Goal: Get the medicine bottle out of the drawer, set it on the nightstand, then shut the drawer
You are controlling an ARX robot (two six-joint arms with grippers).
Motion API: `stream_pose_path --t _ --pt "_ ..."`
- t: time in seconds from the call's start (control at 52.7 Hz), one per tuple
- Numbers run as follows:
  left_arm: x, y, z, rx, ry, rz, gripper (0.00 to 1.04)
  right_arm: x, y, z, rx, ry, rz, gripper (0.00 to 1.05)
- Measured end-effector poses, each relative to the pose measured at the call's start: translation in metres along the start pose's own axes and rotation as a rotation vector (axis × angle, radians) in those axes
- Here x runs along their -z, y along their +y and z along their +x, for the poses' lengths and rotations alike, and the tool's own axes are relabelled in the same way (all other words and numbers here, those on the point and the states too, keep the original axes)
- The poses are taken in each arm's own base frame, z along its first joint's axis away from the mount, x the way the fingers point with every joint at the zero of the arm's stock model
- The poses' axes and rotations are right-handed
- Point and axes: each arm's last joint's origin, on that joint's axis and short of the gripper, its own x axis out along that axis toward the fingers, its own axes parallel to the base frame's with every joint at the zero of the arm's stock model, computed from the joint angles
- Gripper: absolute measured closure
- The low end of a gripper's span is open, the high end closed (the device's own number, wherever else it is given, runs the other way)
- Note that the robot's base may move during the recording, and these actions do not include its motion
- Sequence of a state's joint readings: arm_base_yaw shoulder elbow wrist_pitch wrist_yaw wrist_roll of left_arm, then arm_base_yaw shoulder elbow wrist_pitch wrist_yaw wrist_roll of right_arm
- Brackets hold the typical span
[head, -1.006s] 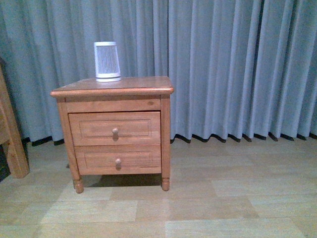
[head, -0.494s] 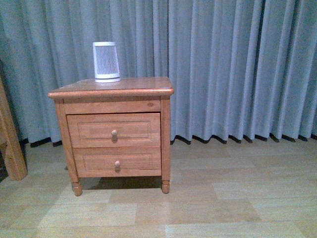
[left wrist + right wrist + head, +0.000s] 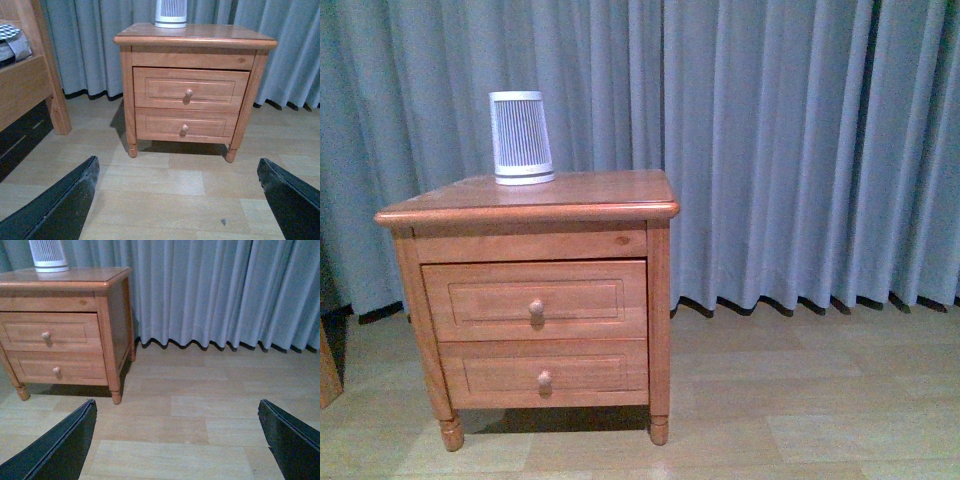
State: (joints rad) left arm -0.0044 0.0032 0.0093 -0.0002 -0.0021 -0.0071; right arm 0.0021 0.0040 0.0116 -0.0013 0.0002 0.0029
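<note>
- Floor (image 3: 800,400): pale wood-look planks, laid across the whole near area.
- Back of room: a grey-blue pleated curtain (image 3: 800,150) hangs to the floor from left to right.
- Nightstand (image 3: 530,213): one unit, reddish-brown wood, standing left of centre on the floor just in front of the curtain. Two turned front feet are visible.
- Drawers: two. The upper drawer (image 3: 480,300) and the lower drawer (image 3: 590,372) both sit flush with the frame, closed.
- Knobs: two round wooden knobs, one per drawer front.
- On the top, toward its far left: one white ribbed cylinder (image 3: 521,138), upright.
- Far left: one plainer wooden furniture piece (image 3: 30,85), with checked fabric (image 3: 12,42) lying on it.
- Medicine bottle: shows in no view, so its position cannot be told.
- Left gripper (image 3: 176,162): jaws spread wide, nothing between them, well apart from the nightstand.
- Right gripper (image 3: 176,402): jaws spread wide, nothing between them, above bare floor to the right of the nightstand.
</note>
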Motion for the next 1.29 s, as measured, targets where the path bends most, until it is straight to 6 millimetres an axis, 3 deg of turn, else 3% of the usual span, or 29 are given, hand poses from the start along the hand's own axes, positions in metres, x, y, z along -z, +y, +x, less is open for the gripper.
stream_pose_path --t 0.74,0.816,0.987,1.291 --pt "0.000 0.000 0.000 0.001 0.000 0.000 0.07 0.000 0.000 0.000 0.000 0.000 0.000 0.07" --pt "0.001 0.000 0.002 0.006 0.153 -0.050 0.07 0.000 0.000 0.000 0.000 0.000 0.000 0.07" --pt "0.000 0.002 0.035 -0.001 0.237 -0.066 0.07 0.000 0.000 0.000 0.000 0.000 0.000 0.07" --pt "0.002 -0.015 0.133 0.007 0.190 0.047 0.07 0.000 0.000 0.000 0.000 0.000 0.000 0.07"
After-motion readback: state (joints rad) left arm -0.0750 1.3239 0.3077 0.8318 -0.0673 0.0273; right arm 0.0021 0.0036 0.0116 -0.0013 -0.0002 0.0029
